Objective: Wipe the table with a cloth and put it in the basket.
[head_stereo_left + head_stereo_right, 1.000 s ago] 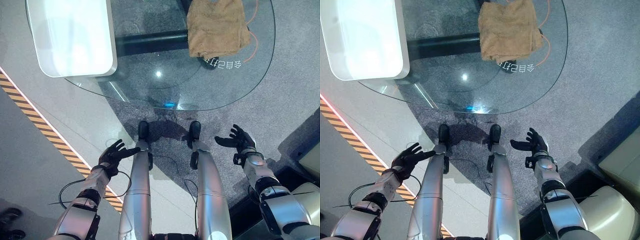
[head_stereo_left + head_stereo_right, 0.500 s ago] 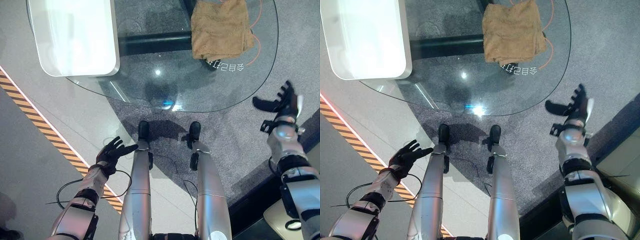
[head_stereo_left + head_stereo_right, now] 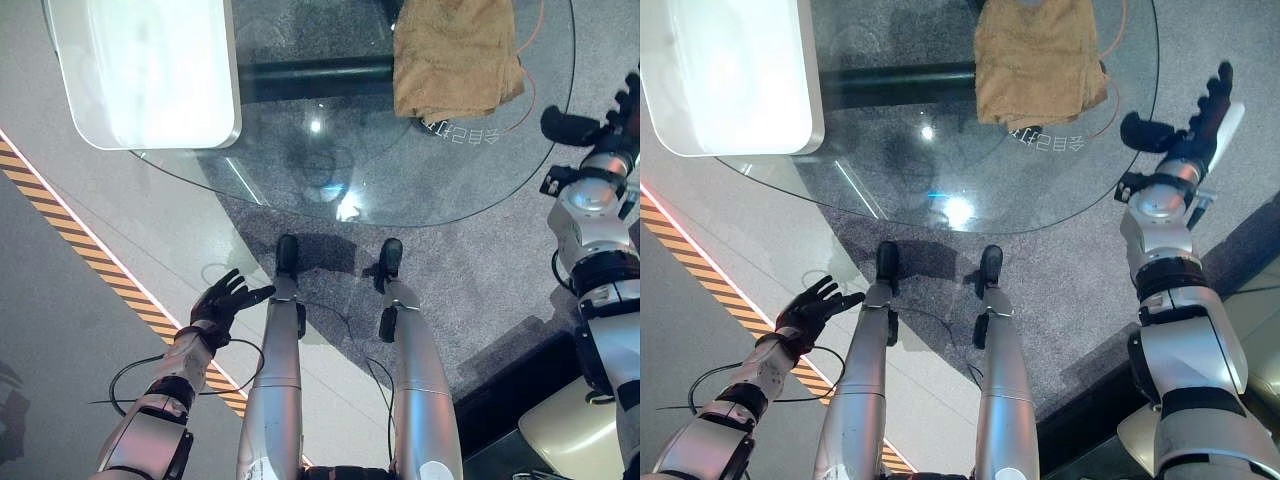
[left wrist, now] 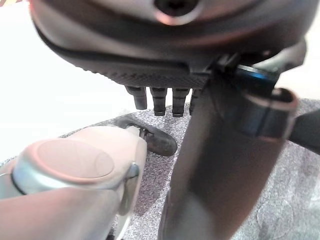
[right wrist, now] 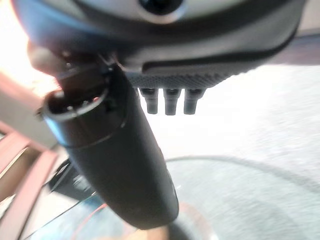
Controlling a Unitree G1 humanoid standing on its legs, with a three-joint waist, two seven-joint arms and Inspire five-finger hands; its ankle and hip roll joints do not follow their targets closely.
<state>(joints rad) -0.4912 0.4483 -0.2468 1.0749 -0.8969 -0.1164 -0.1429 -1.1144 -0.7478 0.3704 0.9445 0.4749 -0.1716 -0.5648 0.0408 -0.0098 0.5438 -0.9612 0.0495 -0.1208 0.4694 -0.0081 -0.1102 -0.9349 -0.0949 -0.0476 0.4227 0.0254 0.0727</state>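
A round glass surface (image 3: 300, 160) is seen from above, with grey carpet (image 3: 480, 280) visible through and around it. A tan cloth (image 3: 452, 58) is laid in a crumpled fold on the far right part of the glass, resting flat and touched by neither robot hand. A white rectangular basket (image 3: 150, 70) with rounded corners is set on the far left part of the surface, well apart from the cloth. An orange cable (image 3: 1118, 60) is seen curving under the glass just beside the cloth's right edge, and some white print (image 3: 455, 133) is seen near the cloth's near edge.

The right robot hand (image 3: 1185, 125) is raised at the right rim of the surface, level with the cloth but apart from it; its fingers are stretched out straight and its thumb is spread, with nothing held. In the right wrist view the thumb (image 5: 110, 165) is shown standing out over the glass rim, and the fingers (image 5: 170, 102) are seen extended.

The left robot hand (image 3: 225, 298) is held low on the near left, over pale floor and close to a yellow-and-black striped strip (image 3: 70, 230). Its fingers are spread and relaxed, and nothing is gripped. It is kept well apart from the surface and the basket.
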